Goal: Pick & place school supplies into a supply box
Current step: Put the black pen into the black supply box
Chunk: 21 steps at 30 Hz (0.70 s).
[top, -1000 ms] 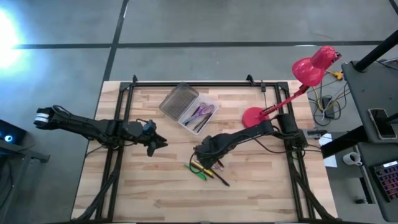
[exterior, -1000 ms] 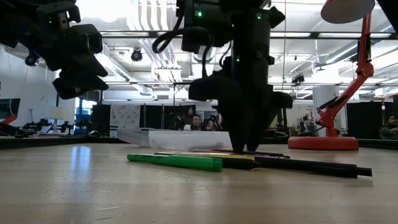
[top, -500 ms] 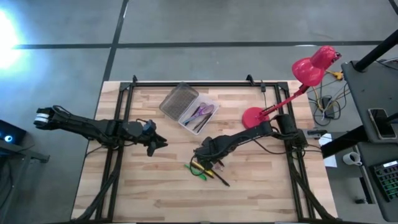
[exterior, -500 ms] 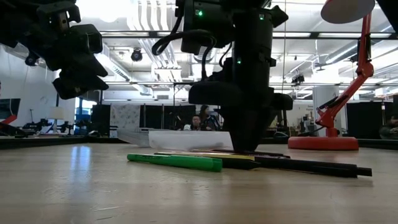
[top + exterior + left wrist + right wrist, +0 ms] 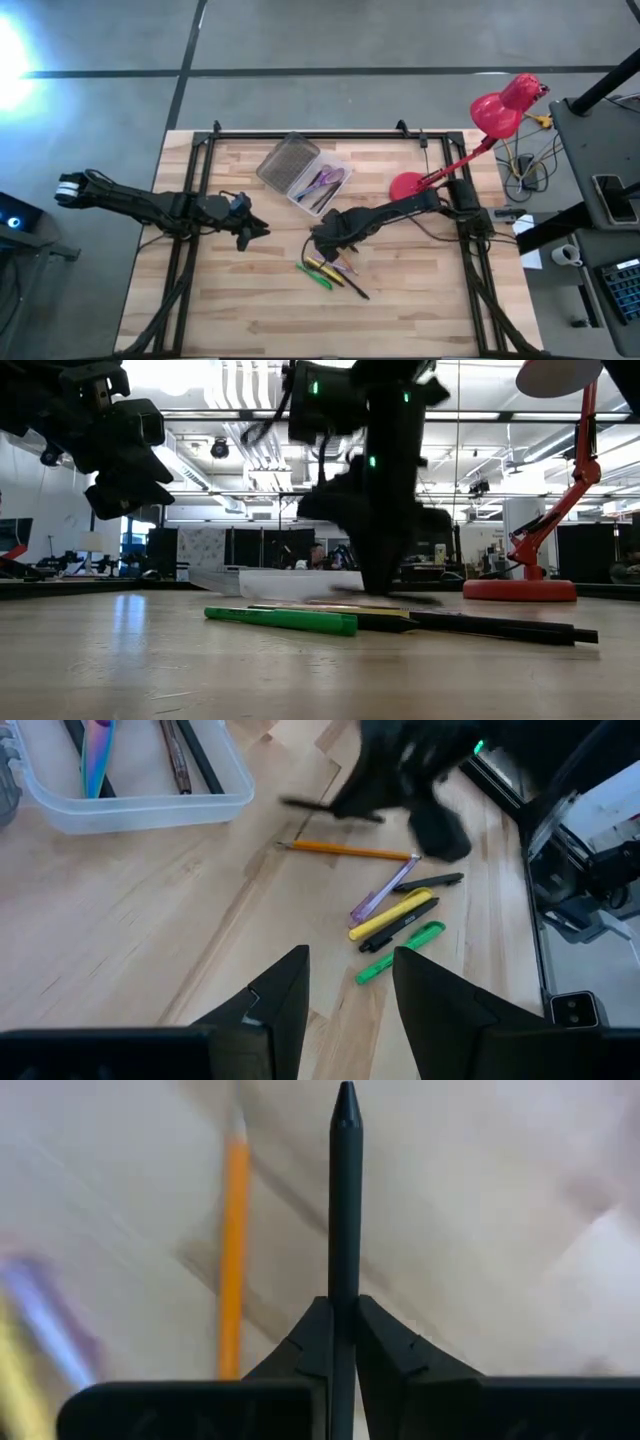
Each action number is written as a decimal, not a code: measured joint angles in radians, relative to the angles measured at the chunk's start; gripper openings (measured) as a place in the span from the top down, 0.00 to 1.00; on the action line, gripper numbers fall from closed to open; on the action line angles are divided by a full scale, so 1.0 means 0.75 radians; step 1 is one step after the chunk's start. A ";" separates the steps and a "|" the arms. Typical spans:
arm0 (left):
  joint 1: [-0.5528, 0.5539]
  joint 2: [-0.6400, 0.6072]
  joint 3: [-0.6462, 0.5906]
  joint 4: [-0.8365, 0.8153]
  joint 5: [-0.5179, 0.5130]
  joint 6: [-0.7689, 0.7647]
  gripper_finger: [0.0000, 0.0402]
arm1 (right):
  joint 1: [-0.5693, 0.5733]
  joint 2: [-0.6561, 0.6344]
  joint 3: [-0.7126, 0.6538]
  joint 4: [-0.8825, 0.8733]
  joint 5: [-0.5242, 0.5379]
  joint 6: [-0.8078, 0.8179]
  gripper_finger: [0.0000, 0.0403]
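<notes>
My right gripper (image 5: 326, 240) stands over the middle of the table, shut on a thin black pen (image 5: 344, 1200). Just on its near side, loose supplies lie flat on the wood: an orange pencil (image 5: 350, 850), a purple pen (image 5: 383, 890), a yellow marker (image 5: 392, 915) and a green marker (image 5: 282, 620). The clear supply box (image 5: 322, 186) sits farther back with its ribbed lid (image 5: 285, 162) open. It holds purple scissors (image 5: 328, 179) and some pens. My left gripper (image 5: 347, 988) hovers open at the left, above bare wood. My right gripper pinches the black pen's shaft (image 5: 343, 1285) between its two fingers (image 5: 300, 1342), which come from above and point steeply down. The pen lies about level, and its long pointed end (image 5: 345, 1102) sticks out to one side. Its other end shows, short, past the fingers.
A red desk lamp (image 5: 500, 108) stands with its base (image 5: 408, 188) at the table's far right. Black frame rails (image 5: 300, 135) run along the far edge and down both sides. Bare wood lies along the near edge.
My right gripper has shut on the black pen, which lay at the far side of the pile. It has shifted a little toward the table's far side with the pen. The other supplies stay where they were.
</notes>
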 joint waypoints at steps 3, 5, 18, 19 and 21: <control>0.000 0.000 0.000 0.000 0.000 0.000 0.68 | -0.033 -0.098 0.037 0.019 0.061 -0.109 0.97; 0.000 0.000 0.000 0.000 0.000 0.000 0.68 | -0.064 -0.145 0.063 0.030 0.099 -0.333 0.97; 0.000 0.000 0.000 0.018 -0.039 -0.223 0.68 | -0.355 -0.046 0.230 0.023 0.144 -2.056 0.95; 0.000 0.000 0.000 0.023 -0.041 -0.243 0.68 | -0.375 -0.034 0.249 0.024 0.163 -2.137 0.95; -0.001 -0.001 0.000 0.033 -0.059 -0.288 0.68 | -0.412 -0.011 0.281 0.023 0.185 -2.288 0.95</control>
